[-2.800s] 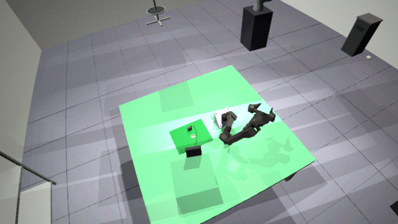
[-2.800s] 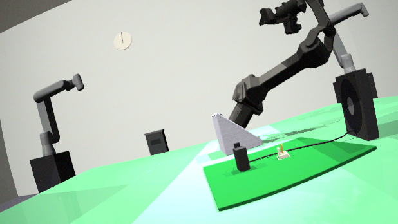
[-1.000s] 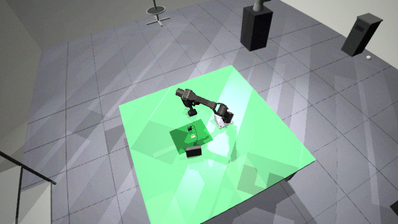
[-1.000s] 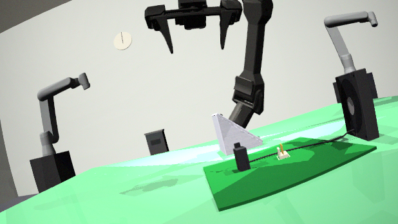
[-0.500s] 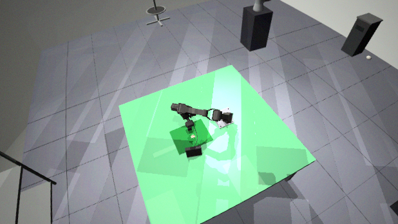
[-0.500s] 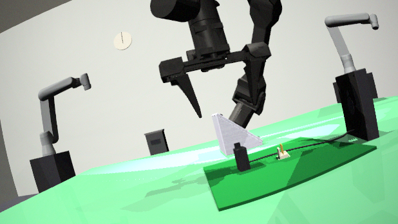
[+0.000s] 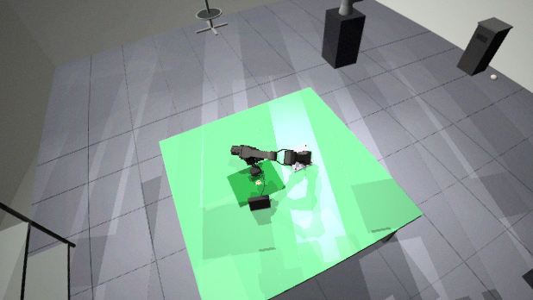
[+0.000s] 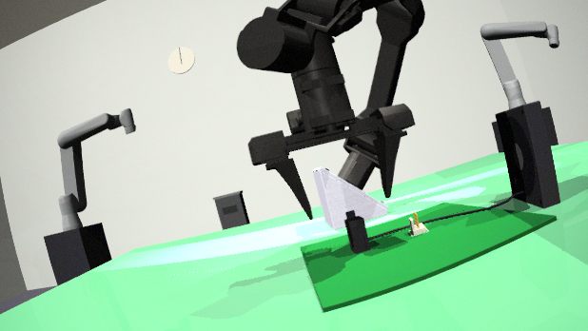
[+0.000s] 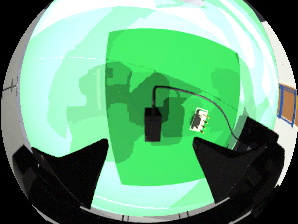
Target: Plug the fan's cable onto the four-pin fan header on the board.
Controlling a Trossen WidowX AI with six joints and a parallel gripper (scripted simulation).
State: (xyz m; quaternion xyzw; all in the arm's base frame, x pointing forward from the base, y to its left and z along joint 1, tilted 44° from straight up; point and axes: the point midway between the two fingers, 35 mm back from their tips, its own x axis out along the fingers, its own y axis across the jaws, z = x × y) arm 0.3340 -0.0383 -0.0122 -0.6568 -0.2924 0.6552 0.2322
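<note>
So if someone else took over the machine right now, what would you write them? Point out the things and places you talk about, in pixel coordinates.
End effector (image 8: 349, 206) (image 9: 150, 143): open, nothing held, above the board.
Plug (image 8: 357, 234) (image 9: 153, 125): standing on the board (image 8: 381, 271) (image 9: 150, 167), beside the four-pin header (image 8: 419, 230) (image 9: 199, 120), its cable running to the fan (image 7: 260, 203) (image 8: 532, 157).
Done: nothing plugged in; the header's pins are bare.
Left: grip the plug, seat it fully on the header, let go, back off touching nothing.
</note>
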